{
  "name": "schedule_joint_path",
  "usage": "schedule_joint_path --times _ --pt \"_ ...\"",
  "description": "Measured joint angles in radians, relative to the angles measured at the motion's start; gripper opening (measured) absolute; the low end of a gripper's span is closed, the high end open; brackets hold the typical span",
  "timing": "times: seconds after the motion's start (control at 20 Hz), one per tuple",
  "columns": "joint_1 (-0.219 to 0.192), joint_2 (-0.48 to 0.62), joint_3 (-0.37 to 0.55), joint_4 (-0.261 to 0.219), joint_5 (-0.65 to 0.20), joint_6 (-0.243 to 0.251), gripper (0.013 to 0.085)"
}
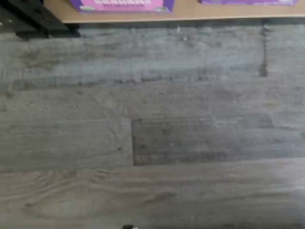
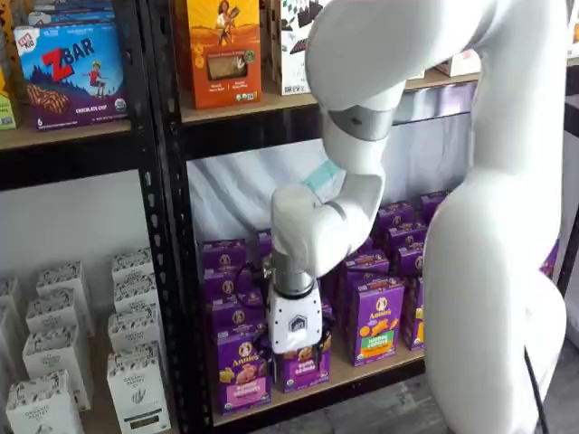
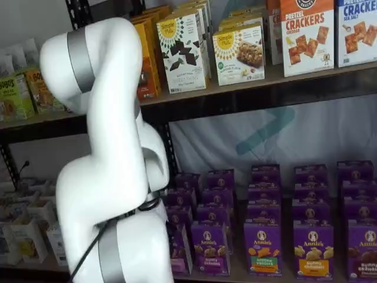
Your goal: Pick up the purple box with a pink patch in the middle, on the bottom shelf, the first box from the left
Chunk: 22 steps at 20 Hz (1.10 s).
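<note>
The white-bodied gripper (image 2: 296, 348), its fingers' state impossible to tell, hangs low before the upright purple pink-panelled carton (image 2: 242, 369), just beside it and not yet grasped.

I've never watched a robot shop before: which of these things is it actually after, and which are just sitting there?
Part of the job:
purple box with the pink patch
bottom shelf
jaws, low in front of the purple boxes; open or shut unclear

Just sitting there:
green-patch purple carton
orange carton on the higher shelf
ZBar box
white cartons
cracker boxes
</note>
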Motion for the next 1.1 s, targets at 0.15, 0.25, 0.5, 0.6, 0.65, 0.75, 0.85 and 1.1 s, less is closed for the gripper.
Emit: schedule_joint_path --times 0.15,0.25,0.5,0.6,0.65,0.75,0.85,1.1 --pt "0.002 0.065 -0.060 0.035 -0.016 -0.032 0.0850" --pt "0.001 0.096 -0.092 0.062 -0.021 -0.058 0.0850" --pt "-0.016 0.177 -0.176 0.096 -0.049 -0.108 0.0850" --pt "-0.026 0.213 -0.217 0.111 -0.060 -0.133 0.0850" --pt "-0.029 0.227 -0.235 0.122 -0.061 -0.147 0.0850" --pt "-0.035 0.254 -0.269 0.139 -0.062 -0.168 0.0850" --pt "-0.041 0.279 -0.300 0.133 -0.062 -0.169 0.0850" --pt "-0.055 0.336 -0.383 0.111 -0.025 -0.161 0.0850"
